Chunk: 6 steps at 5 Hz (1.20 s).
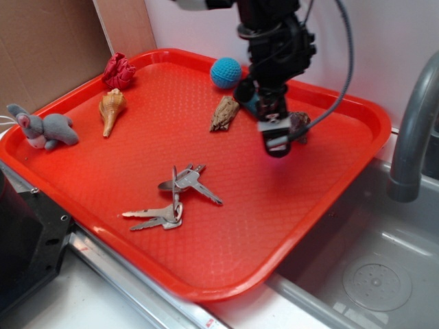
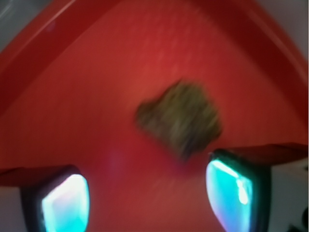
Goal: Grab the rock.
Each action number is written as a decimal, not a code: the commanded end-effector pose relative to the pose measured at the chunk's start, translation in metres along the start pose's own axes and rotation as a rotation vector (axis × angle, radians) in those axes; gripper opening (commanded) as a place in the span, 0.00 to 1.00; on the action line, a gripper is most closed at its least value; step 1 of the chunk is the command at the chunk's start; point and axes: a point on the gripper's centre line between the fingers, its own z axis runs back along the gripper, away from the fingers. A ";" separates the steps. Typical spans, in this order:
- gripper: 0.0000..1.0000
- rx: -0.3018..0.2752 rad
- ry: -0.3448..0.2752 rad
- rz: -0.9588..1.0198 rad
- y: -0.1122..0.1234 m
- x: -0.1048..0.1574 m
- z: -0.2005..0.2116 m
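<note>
The rock (image 1: 300, 124) is a small dark jagged lump on the red tray (image 1: 206, 288), near its far right side. My gripper (image 1: 275, 140) hangs just in front and to the left of it, partly covering it. In the wrist view the rock (image 2: 179, 118) is blurred and brownish, lying just beyond the jaws and a little right of centre. My gripper (image 2: 147, 200) is open there, with bare tray between the fingertips (image 2: 229, 193). Nothing is held.
On the tray lie a blue ball (image 1: 226, 72), a tan bark-like piece (image 1: 224, 113), a shell (image 1: 111, 110), a red crumpled cloth (image 1: 119, 71), a grey plush mouse (image 1: 42, 129) and keys (image 1: 175, 199). A sink with a grey faucet (image 1: 415, 130) is at the right.
</note>
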 end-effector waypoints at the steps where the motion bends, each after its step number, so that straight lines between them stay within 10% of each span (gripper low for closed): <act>1: 1.00 0.050 -0.024 0.037 0.018 0.019 0.006; 6: 1.00 0.016 0.039 -0.024 0.001 0.027 -0.015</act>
